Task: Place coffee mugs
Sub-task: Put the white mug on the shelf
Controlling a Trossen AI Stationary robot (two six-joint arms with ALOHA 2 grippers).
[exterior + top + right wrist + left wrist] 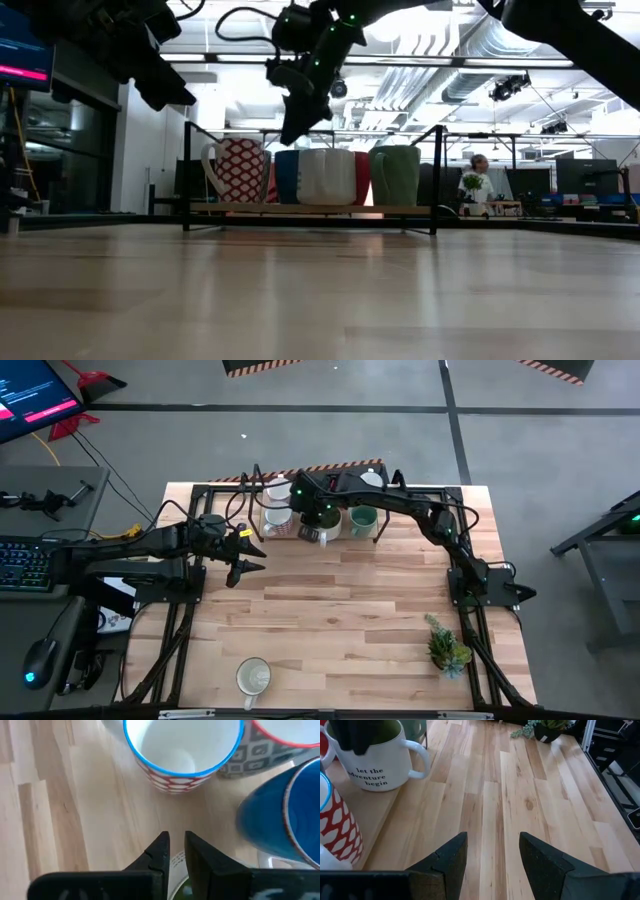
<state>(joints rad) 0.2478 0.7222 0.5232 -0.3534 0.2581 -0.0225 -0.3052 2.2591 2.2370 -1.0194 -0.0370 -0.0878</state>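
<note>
From above, the right gripper point(322, 532) reaches over a cluster of mugs point(320, 518) at the far edge of the wooden table point(350, 610), hanging over a white mug point(326, 528) in the group. The left gripper point(245, 560) waits left of the cluster, over bare wood. One more pale mug point(252, 678) stands alone at the near edge, and a potted plant point(446, 646) sits near the right edge.

At table height, a red-patterned mug point(240, 170), a white mug with blue and red behind it, and a green mug point(398, 175) stand in a row on a low shelf point(310, 209).

The left wrist camera shows its fingers point(449, 862) partly open over the wood, with a white mug lettered "let the adventure begin" point(376, 762) ahead on the shelf.

The right wrist camera shows its fingers point(159, 851) nearly together, just above the thin rim of a white mug, beside a blue-rimmed red-patterned mug point(182, 752) and a blue mug point(285, 815).
</note>
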